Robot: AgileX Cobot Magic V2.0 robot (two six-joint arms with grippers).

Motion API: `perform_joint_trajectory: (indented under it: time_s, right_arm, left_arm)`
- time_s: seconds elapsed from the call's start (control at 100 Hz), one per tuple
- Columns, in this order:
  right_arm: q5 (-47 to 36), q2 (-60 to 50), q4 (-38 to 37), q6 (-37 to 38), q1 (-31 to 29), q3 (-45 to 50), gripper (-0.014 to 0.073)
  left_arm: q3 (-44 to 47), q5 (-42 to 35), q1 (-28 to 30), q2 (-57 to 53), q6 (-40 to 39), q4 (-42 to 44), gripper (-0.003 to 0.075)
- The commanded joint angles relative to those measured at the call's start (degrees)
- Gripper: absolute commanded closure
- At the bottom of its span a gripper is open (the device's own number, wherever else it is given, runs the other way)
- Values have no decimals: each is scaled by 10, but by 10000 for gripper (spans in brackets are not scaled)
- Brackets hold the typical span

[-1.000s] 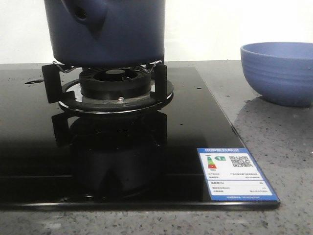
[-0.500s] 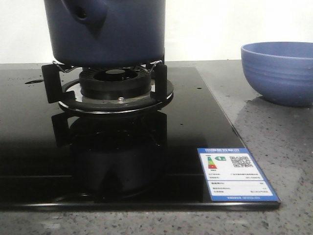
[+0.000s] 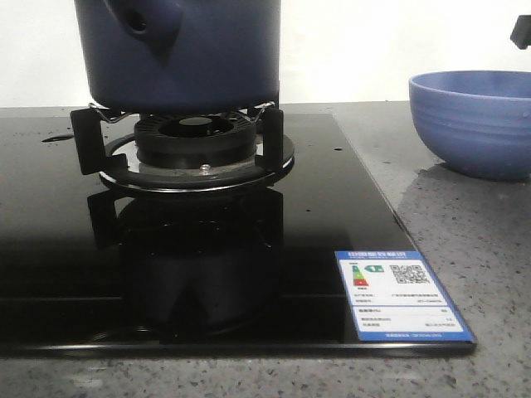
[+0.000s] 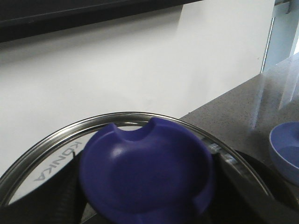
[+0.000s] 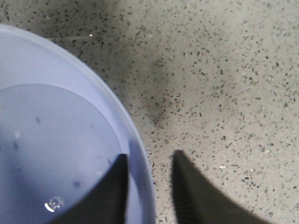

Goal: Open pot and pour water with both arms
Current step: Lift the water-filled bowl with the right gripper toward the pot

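Observation:
The dark navy pot (image 3: pixel 178 50) stands on the gas burner (image 3: pixel 195 145), its stub (image 3: pixel 141 21) facing the camera and its top out of the front view. In the left wrist view, my left gripper (image 4: pixel 147 186) is shut on the blue knob (image 4: pixel 145 168) of a steel-rimmed glass lid (image 4: pixel 42 154), a dark finger on each side of the knob. My right gripper (image 5: pixel 150 156) is open and straddles the rim of the periwinkle bowl (image 5: pixel 51 140), one finger over its inside, the other outside. A dark bit of it shows in the front view (image 3: pixel 523 31).
The black glass hob (image 3: pixel 50 249) carries a blue energy label (image 3: pixel 402 294) at its front right corner. The bowl (image 3: pixel 473 120) sits on the speckled grey counter (image 3: pixel 465 249) to the right of the hob. A white wall is behind.
A dark part of my right gripper has come into the front view at the top right, above the bowl. The pot and bowl have not moved.

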Motion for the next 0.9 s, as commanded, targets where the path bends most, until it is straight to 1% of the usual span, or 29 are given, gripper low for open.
perform_joint_trajectory:
  time_s: [0.0,0.04,0.22,0.28,0.42,0.49,0.65,0.89]
  right_arm:
    - [-21,-20,1,-5,-5,-20,615]
    - [-20,-20,1,-5,-5,-20,663]
    - [7,-23,24,-21,-5,-60,661]
    - [27,-23,41,-26,-4,-90,661]
    - [83,-20,85,-26,0,-177,651]
    - [105,-14,87,-26,7,-218,651]
    - [163,23,87,-26,46,-331,651]
    - [196,100,87,-26,137,-505,651]
  left_arm:
    - [-22,-16,1,-18,-6,-42,358]
    - [-22,-16,1,-18,-6,-42,358]
    - [-22,-20,1,-18,-18,-35,358]
    - [-22,-21,3,-17,-23,-31,358]
    - [-22,-18,36,-17,-42,-28,358]
    - [-22,-18,53,-17,-53,-28,358]
    - [-22,-15,76,-17,-56,-29,358]
    - [-22,-15,106,-17,-67,-29,358]
